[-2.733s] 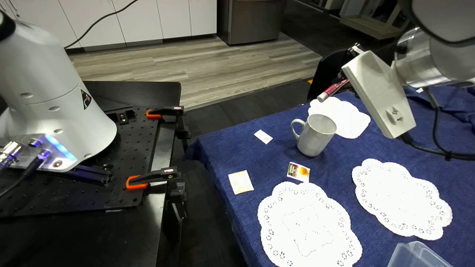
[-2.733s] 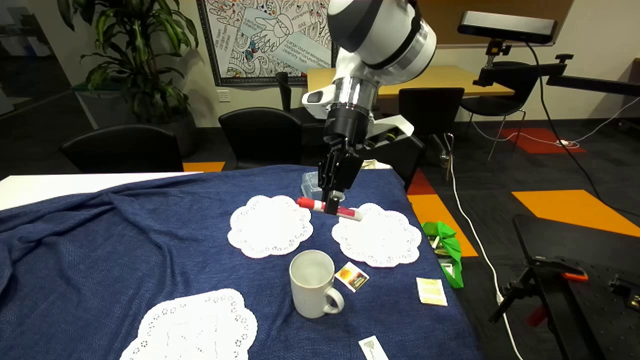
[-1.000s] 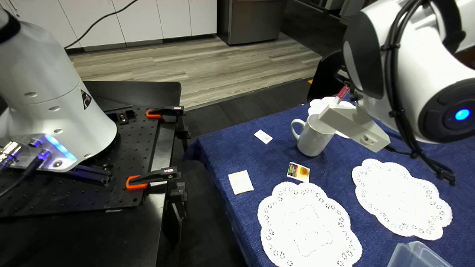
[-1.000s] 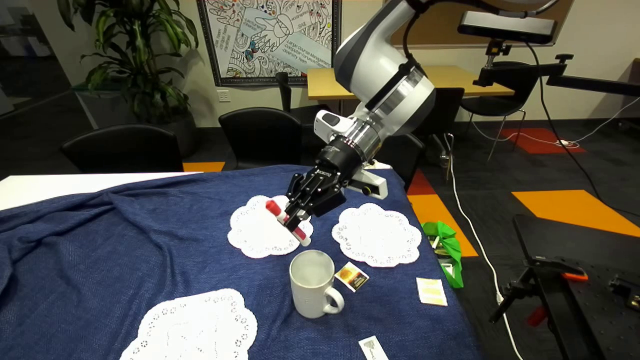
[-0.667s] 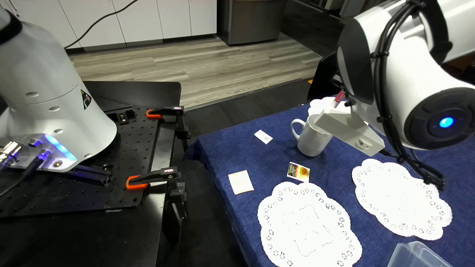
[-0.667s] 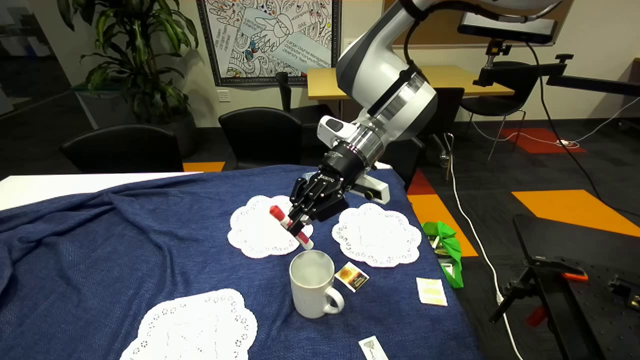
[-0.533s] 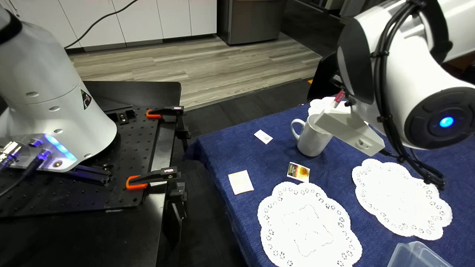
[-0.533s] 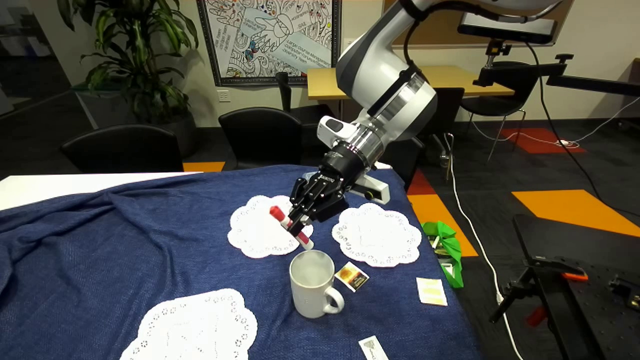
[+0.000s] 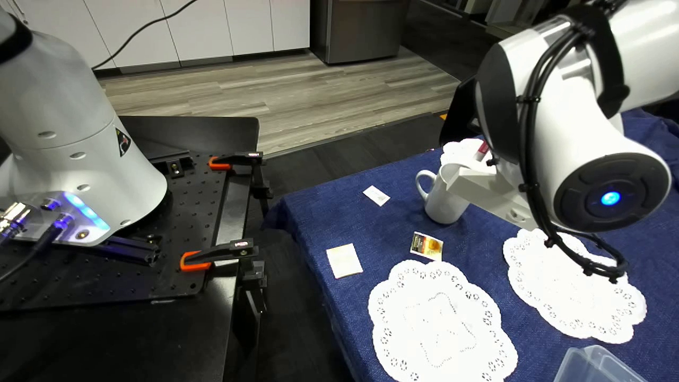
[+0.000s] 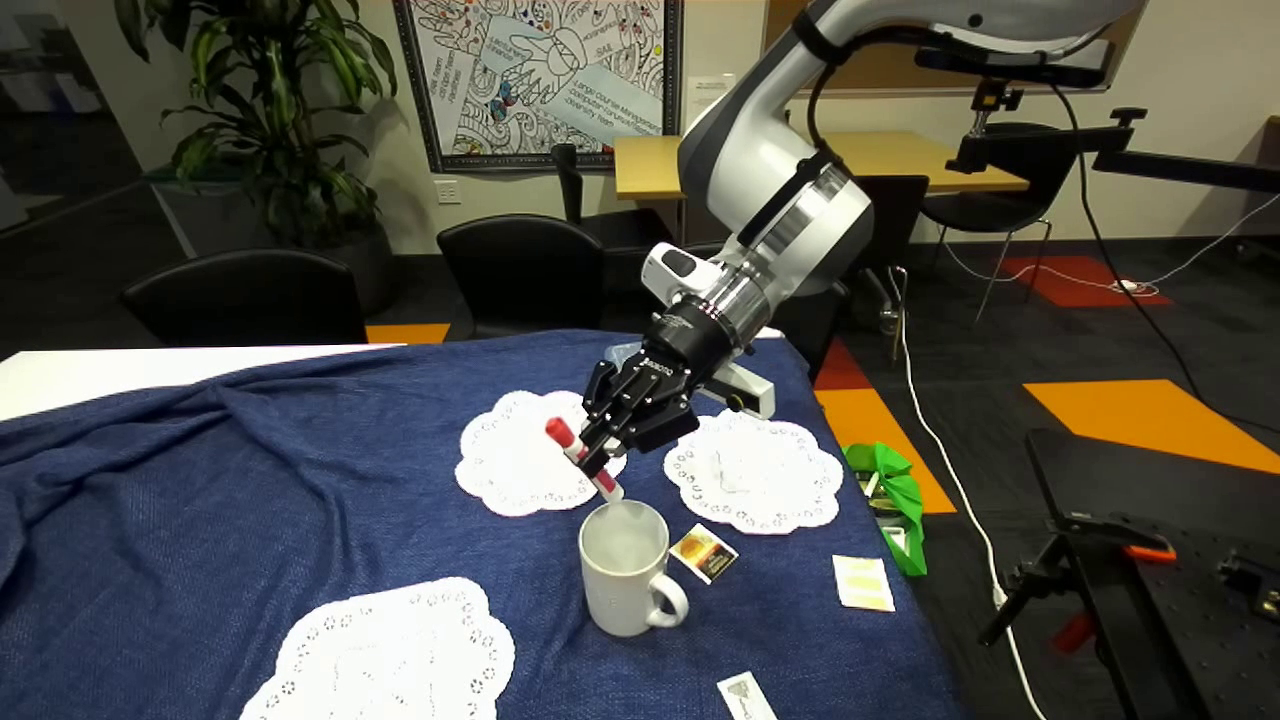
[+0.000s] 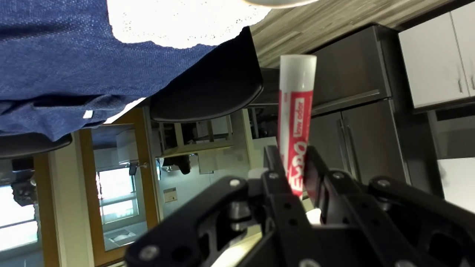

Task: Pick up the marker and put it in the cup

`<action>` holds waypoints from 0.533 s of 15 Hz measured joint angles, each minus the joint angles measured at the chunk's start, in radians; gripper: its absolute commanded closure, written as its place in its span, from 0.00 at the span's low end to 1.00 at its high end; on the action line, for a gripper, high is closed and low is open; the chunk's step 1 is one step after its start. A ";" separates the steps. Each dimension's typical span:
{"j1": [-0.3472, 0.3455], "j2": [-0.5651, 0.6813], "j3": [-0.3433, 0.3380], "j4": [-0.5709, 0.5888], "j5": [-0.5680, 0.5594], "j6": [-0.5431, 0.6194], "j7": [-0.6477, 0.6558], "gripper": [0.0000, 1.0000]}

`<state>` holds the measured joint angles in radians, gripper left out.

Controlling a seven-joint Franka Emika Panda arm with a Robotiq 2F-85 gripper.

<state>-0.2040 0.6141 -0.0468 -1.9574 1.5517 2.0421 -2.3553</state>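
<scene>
The red-pink marker (image 10: 570, 443) is held tilted, its red cap end up and its white end down; it also shows in the wrist view (image 11: 296, 111) and partly in an exterior view (image 9: 481, 151). My gripper (image 10: 592, 461) is shut on the marker's middle; both fingers touch it in the wrist view (image 11: 292, 159). The white mug (image 10: 612, 590) stands upright on the blue cloth, its handle (image 9: 423, 185) out to the side. The marker's lower end appears just above the mug's far rim. In an exterior view my wrist housing covers part of the mug and fingers.
White lace doilies (image 10: 755, 470) (image 9: 573, 286) lie flat around the mug. Small packets (image 10: 704, 553) (image 9: 344, 260) and a white slip (image 9: 376, 196) lie nearby. A clear plastic box (image 9: 599, 366) stands near a corner. Black chairs (image 10: 520, 275) stand beyond the table.
The gripper has swung from pointing down above the doilies to tilted near the mug, marker still held. In the last half second it sinks slightly and the marker's lower end comes closer to the rim.
</scene>
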 measured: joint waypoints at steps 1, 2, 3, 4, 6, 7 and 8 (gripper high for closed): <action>0.000 0.007 -0.002 0.000 0.012 -0.012 -0.024 0.95; -0.001 0.015 -0.004 0.000 0.020 -0.028 -0.043 0.95; -0.002 0.023 -0.006 0.001 0.026 -0.044 -0.058 0.95; -0.003 0.032 -0.009 0.002 0.029 -0.061 -0.065 0.95; -0.005 0.049 -0.017 0.003 0.034 -0.093 -0.076 0.95; -0.006 0.057 -0.021 0.003 0.036 -0.107 -0.077 0.95; -0.006 0.065 -0.026 0.004 0.039 -0.119 -0.078 0.95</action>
<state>-0.2103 0.6789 -0.0729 -1.9538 1.5907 1.9231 -2.4330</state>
